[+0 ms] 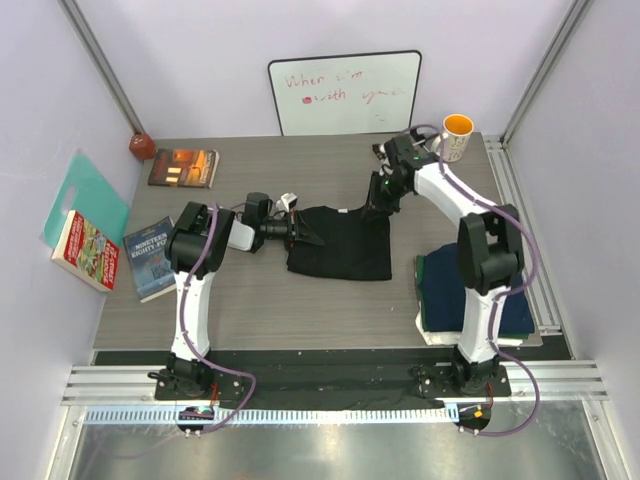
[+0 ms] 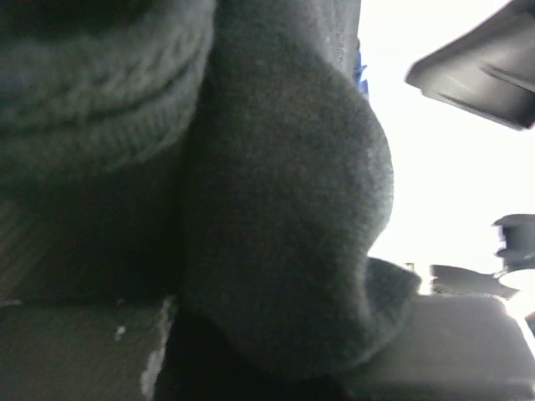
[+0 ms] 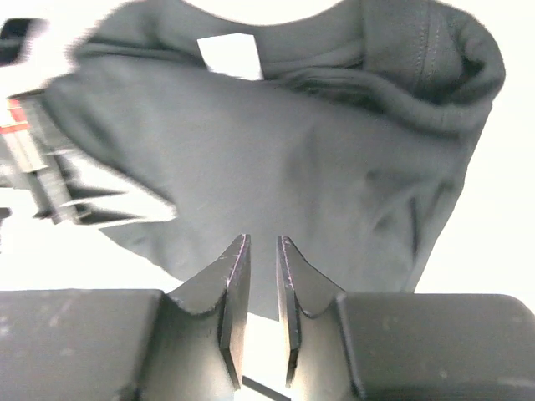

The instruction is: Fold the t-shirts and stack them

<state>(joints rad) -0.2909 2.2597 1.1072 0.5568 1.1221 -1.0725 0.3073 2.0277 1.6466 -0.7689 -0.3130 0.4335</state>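
While held by the left gripper only, black t-shirt [image 1: 340,245] lies mid-table

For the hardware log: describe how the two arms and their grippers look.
Both arms have white link sections with black joint housings and black bases on a black mounting strip. A purple cable runs along each, looping at the base. The left gripper and right gripper are black. In the right wrist view the right gripper's fingers are dark, flat, tapered blades on blocky black mounts.

Lab test cell: aluminium frame [image 1: 100,60], plain walls, whiteboard [image 1: 345,92].
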